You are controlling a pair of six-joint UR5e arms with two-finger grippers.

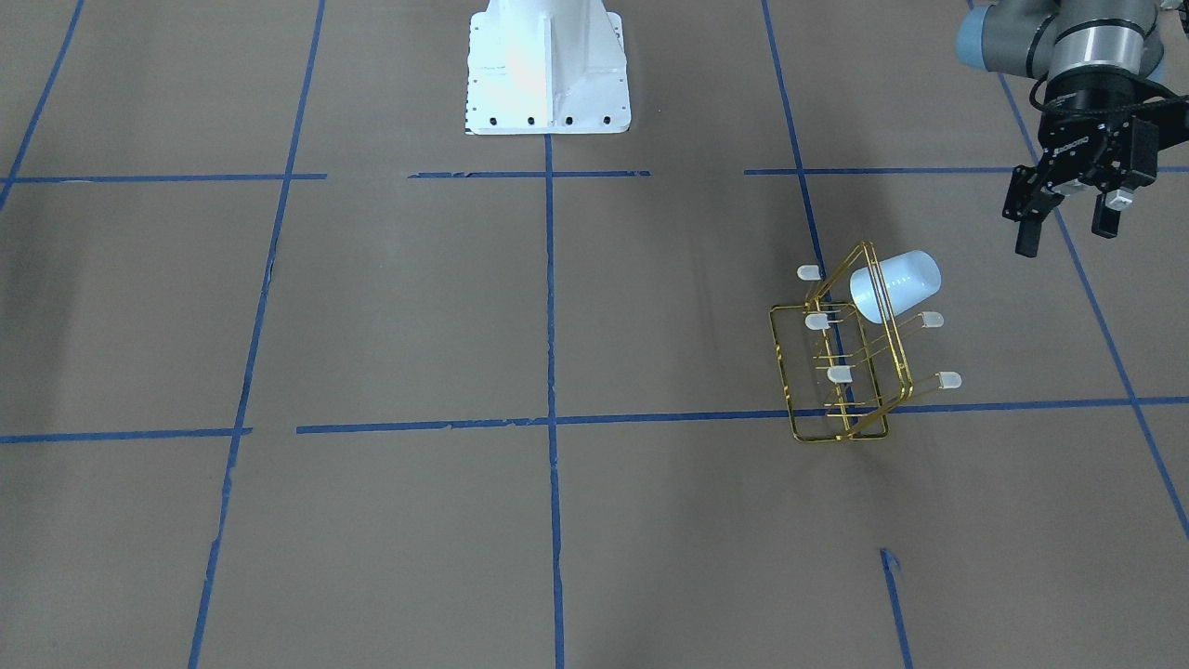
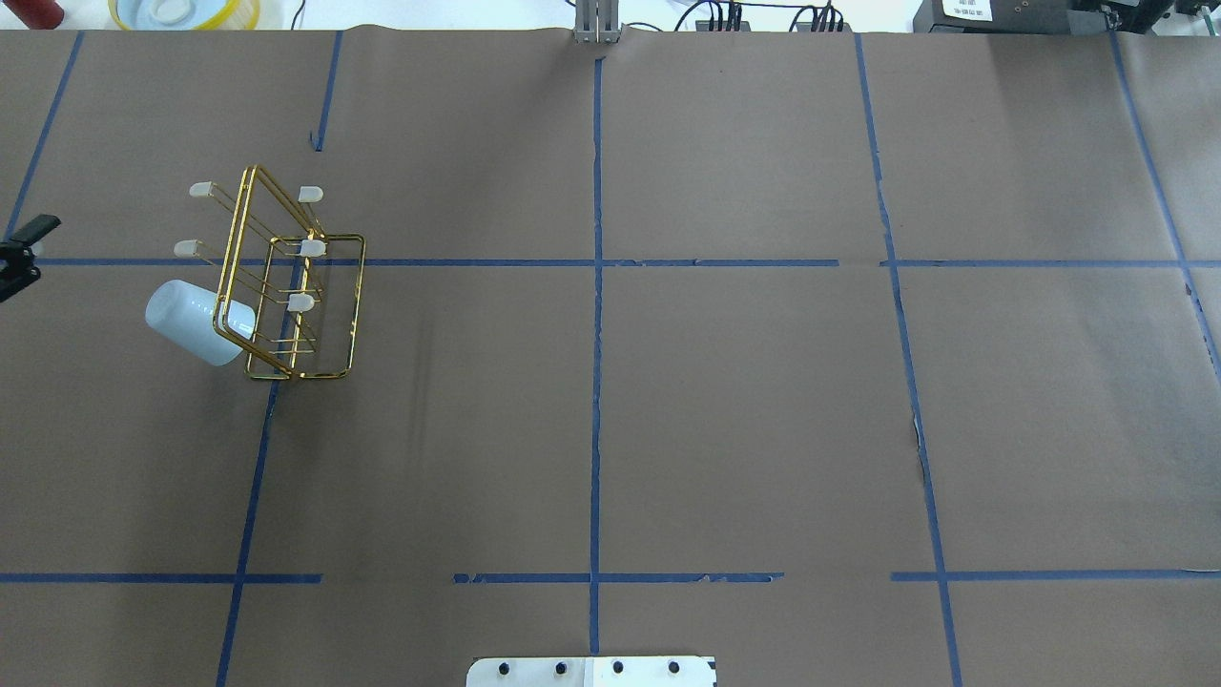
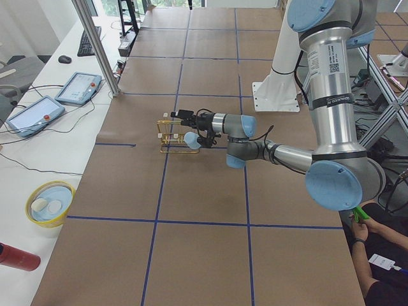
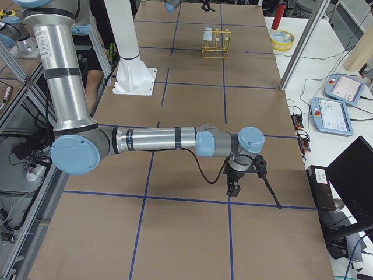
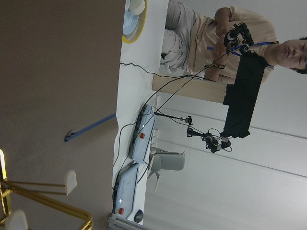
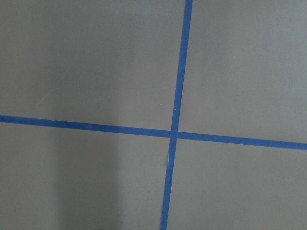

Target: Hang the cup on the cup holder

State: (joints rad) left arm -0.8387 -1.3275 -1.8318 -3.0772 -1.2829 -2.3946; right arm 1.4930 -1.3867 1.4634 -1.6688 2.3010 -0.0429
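The table (image 2: 725,401), covered in brown paper crossed by blue tape lines (image 2: 596,382), carries the gold wire cup holder (image 2: 300,302) at ten o'clock in the overhead view and the robot's white base plate (image 2: 591,672) at six.

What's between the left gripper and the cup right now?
Nothing: in the front-facing view only bare brown table cover separates the open left gripper from the cup.

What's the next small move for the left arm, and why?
Probably just lift the left claw up and away from the rack. The small pale blue-white plastic cup sits tilted over an upper prong of the gold wire rack, and the claw is open, empty and apart from it, so nothing looks left to grasp.
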